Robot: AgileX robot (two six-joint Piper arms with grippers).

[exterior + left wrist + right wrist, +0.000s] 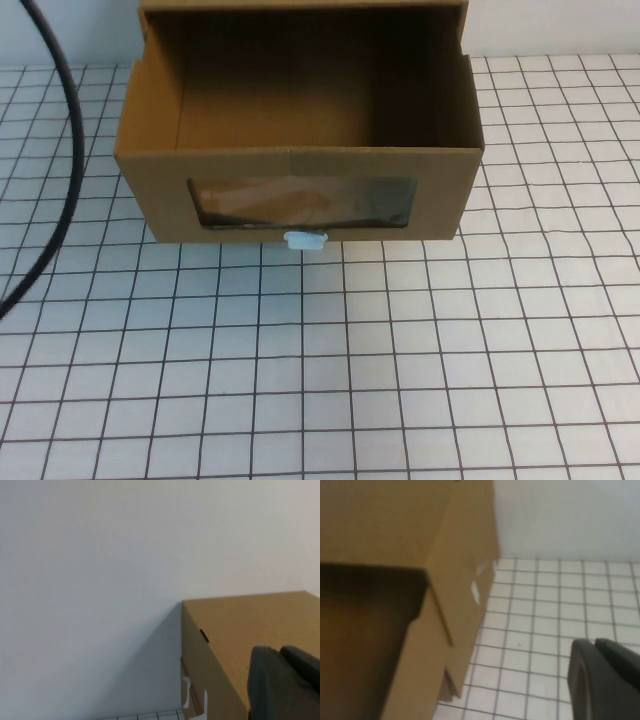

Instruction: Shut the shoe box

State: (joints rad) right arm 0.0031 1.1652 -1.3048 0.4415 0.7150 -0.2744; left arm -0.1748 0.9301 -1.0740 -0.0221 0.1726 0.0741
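Shoe box drawer stands pulled out at the 12 o'clock end of the bench.

The white gridded bench (400, 360) carries the shoe box (300, 150), its drawer slid toward 6 o'clock and open on top, with a clear window (300, 203) and small white pull tab (305, 240) below it. A black cable (55, 170) curves past at 9 o'clock. The left gripper (282, 685) hangs by the box's outer shell, the right gripper (605, 677) beside its right flank over the tiles; both grippers' jaws are closed.
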